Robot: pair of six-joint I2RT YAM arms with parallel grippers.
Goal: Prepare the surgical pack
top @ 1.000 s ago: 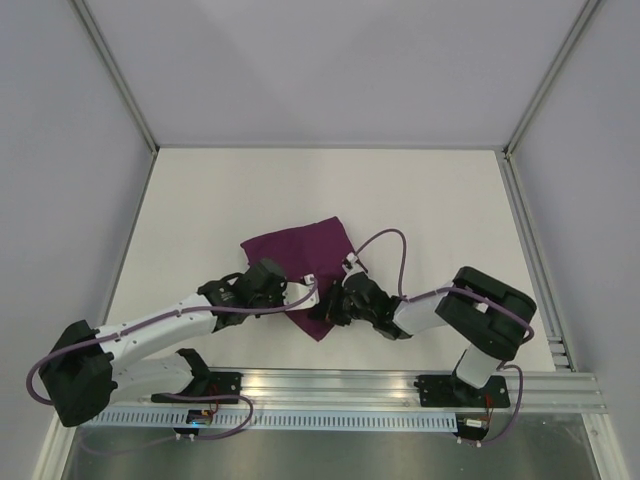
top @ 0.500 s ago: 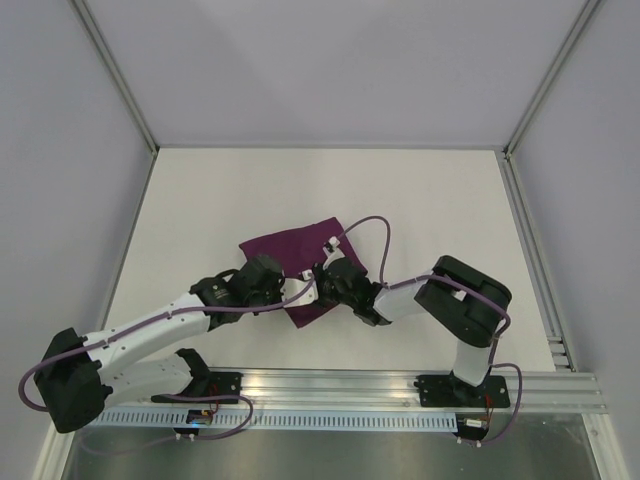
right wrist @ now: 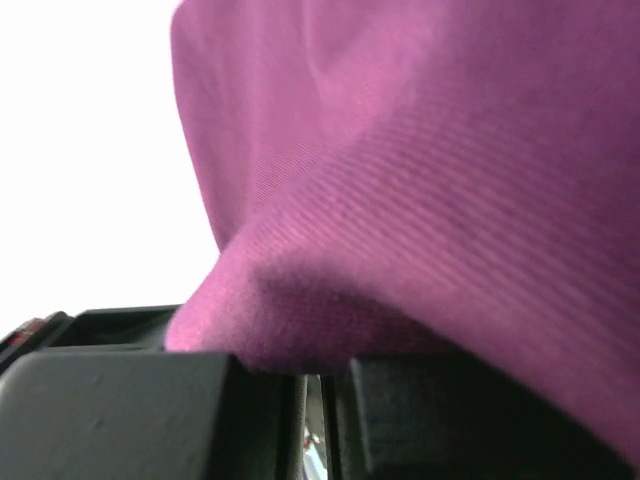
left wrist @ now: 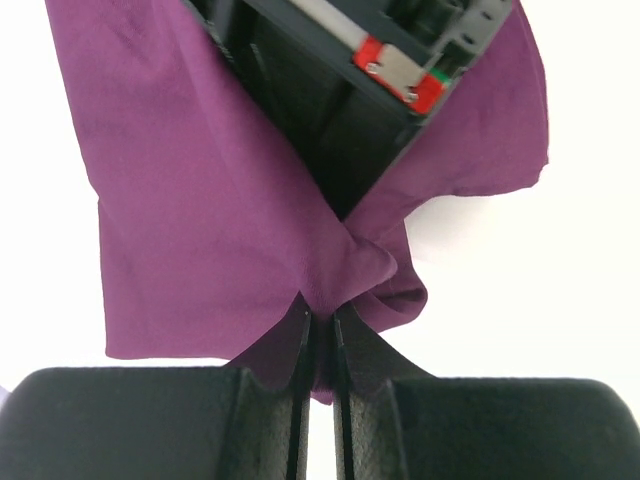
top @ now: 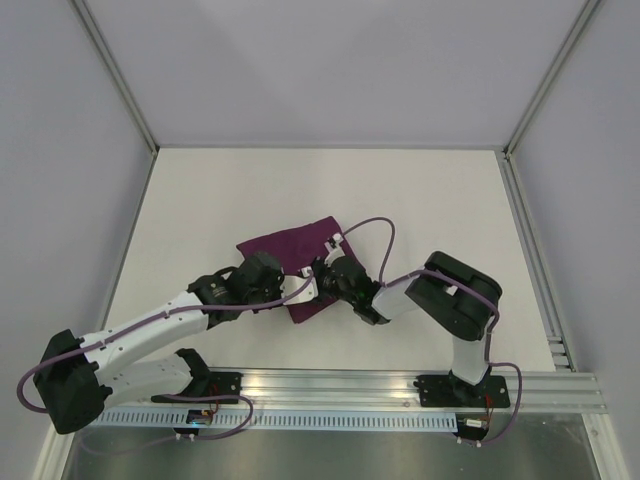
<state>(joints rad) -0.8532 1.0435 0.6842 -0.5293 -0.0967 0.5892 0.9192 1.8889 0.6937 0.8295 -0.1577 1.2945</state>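
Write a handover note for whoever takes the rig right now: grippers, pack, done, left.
Left gripper: shut on a gathered fold of the purple cloth.
Right gripper: shut on the same cloth, facing the left one at close range.
Cloth: rumpled on the table, toward its near edge, between both arms; contents, if any, are hidden.
Done: both grips are on.
Left: probably finish folding the cloth, then release.

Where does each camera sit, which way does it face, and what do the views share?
Top external: above and behind, looking down on the table; left arm and right arm whole.
Right wrist: on the right arm, close against the cloth bunched over the shut right gripper.
Left wrist: on the left arm, looking along the left gripper, shut on the cloth; right gripper beyond.
Shared: the cloth, in all three.
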